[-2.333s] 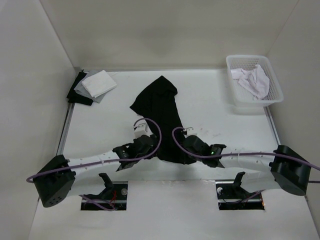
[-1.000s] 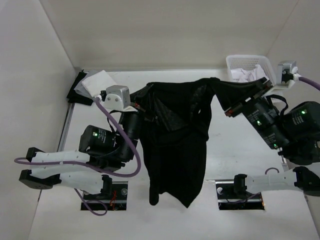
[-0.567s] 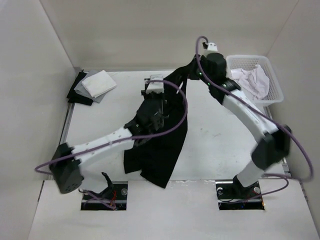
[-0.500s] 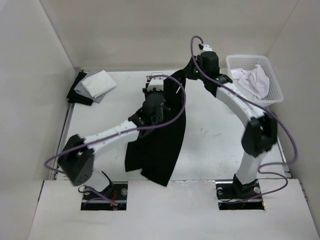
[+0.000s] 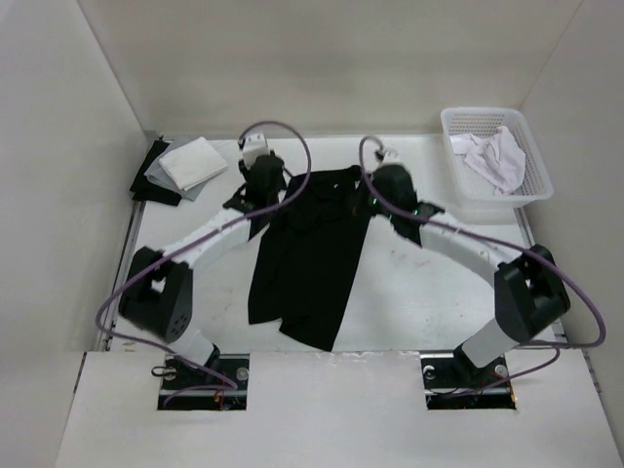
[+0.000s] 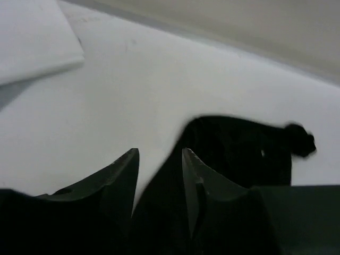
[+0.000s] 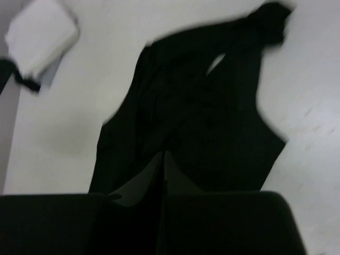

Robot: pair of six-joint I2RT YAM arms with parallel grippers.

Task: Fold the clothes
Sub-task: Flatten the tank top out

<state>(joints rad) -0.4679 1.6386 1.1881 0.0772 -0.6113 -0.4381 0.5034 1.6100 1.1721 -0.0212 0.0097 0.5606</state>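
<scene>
The clothes [image 5: 307, 253], one plain black garment, lie stretched on the white table from the far middle toward the near edge. My left gripper [image 5: 268, 185] is at their far left corner. In the left wrist view this gripper [image 6: 159, 155] stands open, with black fabric [image 6: 239, 151] running up between the spread fingers. My right gripper [image 5: 373, 195] is at the far right corner. In the right wrist view its fingers [image 7: 162, 155] are pressed together over the dark cloth [image 7: 212, 117], shut on nothing.
A white basket [image 5: 487, 208] holding a white garment [image 5: 492, 156] stands at the back right. Folded white and grey fabric squares [image 5: 185, 166] lie at the back left, also seen as squares [image 6: 32, 42] from the left wrist and squares [image 7: 40, 37] from the right. Walls close in on three sides.
Both arms brought the hanging garment down and spread it flat on the table. The left gripper has opened; the right has stayed shut.
</scene>
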